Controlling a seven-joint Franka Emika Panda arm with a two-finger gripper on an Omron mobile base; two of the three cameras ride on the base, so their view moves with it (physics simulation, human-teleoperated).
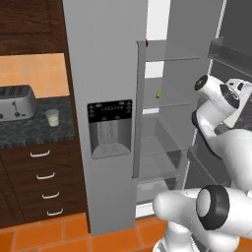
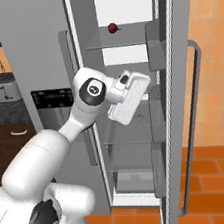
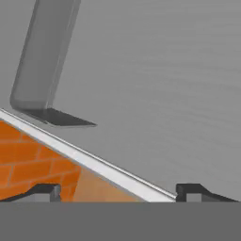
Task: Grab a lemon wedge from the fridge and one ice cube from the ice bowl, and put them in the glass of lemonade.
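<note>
Gripper [image 3: 117, 190], fingertips spread wide and empty, facing the fridge [image 1: 106, 59] door's grey face; lemon wedge [image 1: 159, 93] on a middle shelf inside; fetch step, likely requiring a turn inward toward it.

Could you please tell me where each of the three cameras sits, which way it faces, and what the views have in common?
Left base view: behind the arm to its left, facing the fridge with its right door open, the lemon wedge, the glass of lemonade and the toaster; the arm rises at lower right.
Right base view: behind to the right, facing the fridge shelves; the arm rises from lower left.
Hand view: on the hand, facing a grey fridge door; the open gripper shows.
Both base views share the fridge, toaster and red fruit.
</note>
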